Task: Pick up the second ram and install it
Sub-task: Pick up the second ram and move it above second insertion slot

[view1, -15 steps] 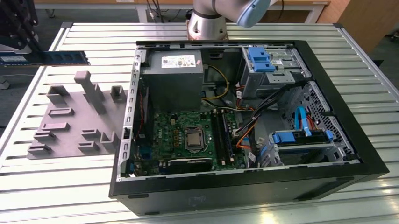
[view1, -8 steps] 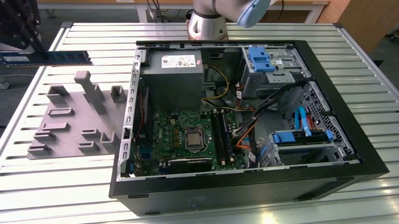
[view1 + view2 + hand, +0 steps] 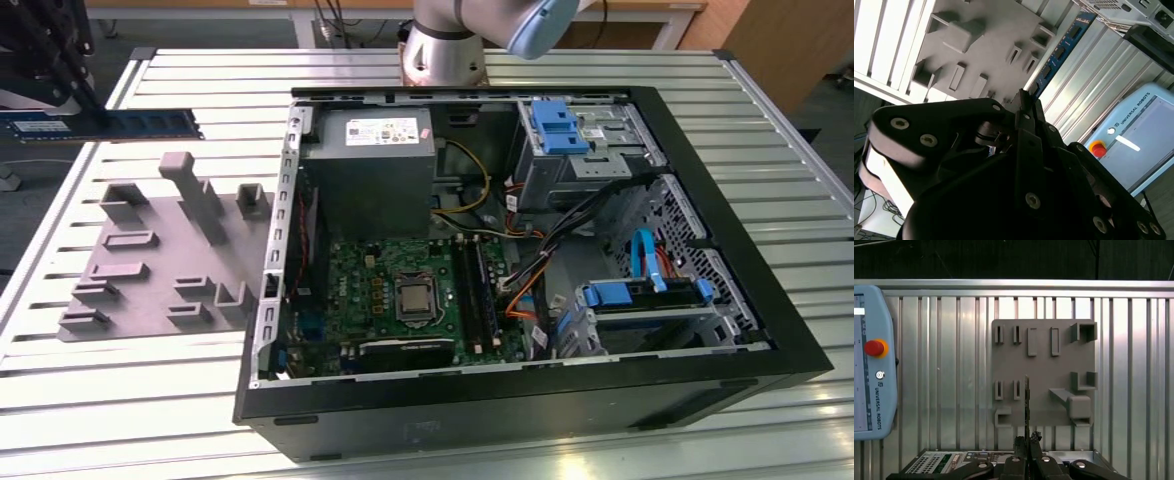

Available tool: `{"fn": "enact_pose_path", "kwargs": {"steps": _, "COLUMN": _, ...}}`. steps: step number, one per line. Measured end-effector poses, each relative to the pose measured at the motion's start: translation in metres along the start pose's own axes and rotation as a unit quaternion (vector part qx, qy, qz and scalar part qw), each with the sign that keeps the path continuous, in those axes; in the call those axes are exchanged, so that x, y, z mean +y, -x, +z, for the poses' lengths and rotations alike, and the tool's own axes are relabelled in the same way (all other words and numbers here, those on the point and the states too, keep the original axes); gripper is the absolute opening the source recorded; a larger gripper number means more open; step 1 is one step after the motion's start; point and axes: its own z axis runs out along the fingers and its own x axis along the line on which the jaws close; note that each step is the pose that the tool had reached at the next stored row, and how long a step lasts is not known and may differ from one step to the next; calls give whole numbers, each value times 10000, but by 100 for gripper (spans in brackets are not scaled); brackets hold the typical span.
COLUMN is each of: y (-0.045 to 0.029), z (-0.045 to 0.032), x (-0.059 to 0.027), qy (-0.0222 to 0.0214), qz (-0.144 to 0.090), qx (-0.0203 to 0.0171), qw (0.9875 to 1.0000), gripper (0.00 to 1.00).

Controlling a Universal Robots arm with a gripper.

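While the open computer case point(image 3: 467, 400) sits on the slatted bench point(image 3: 134, 400), the end effector point(image 3: 74, 105) grips the second ram point(image 3: 140, 124), the blue stick held level in the air near the grey holder tray point(image 3: 147, 250), at the exterior view's left, well apart from the green motherboard point(image 3: 354, 280).

pendant point(image 3: 874, 365): dark maker's lettering down casing | PSU point(image 3: 374, 170): label, print illegible
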Motion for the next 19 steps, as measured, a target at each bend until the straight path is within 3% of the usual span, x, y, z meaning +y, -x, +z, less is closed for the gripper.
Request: {"fn": "enact_pose_path", "kwargs": {"steps": 19, "y": 1, "z": 1, "x": -107, "qy": 0, "qz": 0, "qx": 0, "qw": 10000, "gripper": 14}}
